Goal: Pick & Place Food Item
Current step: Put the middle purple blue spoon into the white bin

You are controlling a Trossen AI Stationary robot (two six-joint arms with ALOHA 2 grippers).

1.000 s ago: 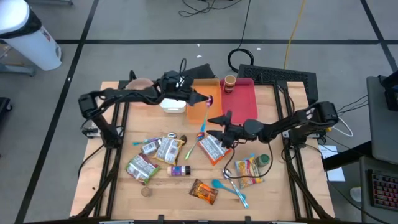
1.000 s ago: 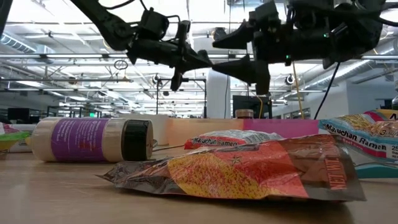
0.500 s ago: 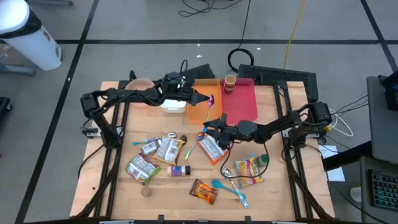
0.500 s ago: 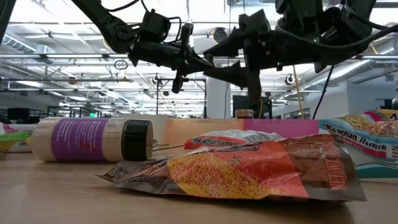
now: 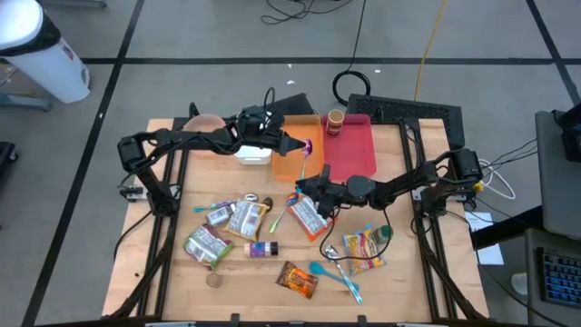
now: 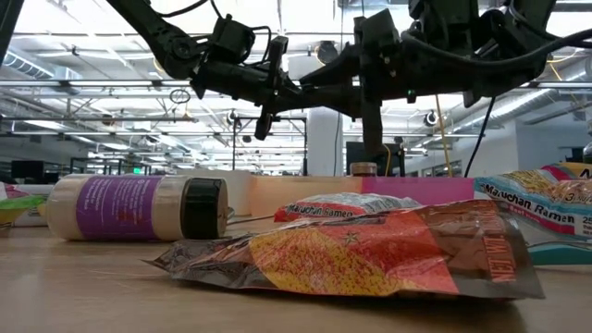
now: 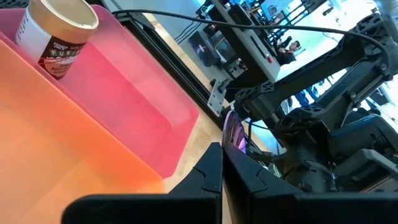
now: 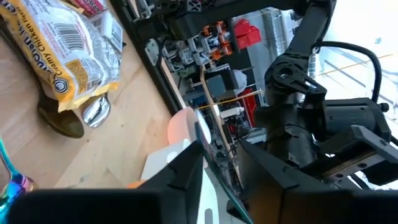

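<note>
Right gripper [image 5: 302, 189], its fingers narrowed with the purple spoon's handle end between them, was poised high above the ramen packet [image 5: 309, 216], which lay at about five o'clock from it, long axis apparently ten-to-four; the left gripper [image 5: 295, 145], shut, was farther off.

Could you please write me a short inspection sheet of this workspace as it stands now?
Surface: wooden table, crowded.
Job's things: orange tray and red tray side by side; cup in the red one.
Clutter: ramen packets, snack bag, spice jar, blue spoons.
Grippers: left gripper shut on purple spoon over the orange tray; right gripper high at the spoon's handle end, fingers apart.
Cables: black and yellow ones on the floor.
Surroundings: white bin, keyboard.
</note>
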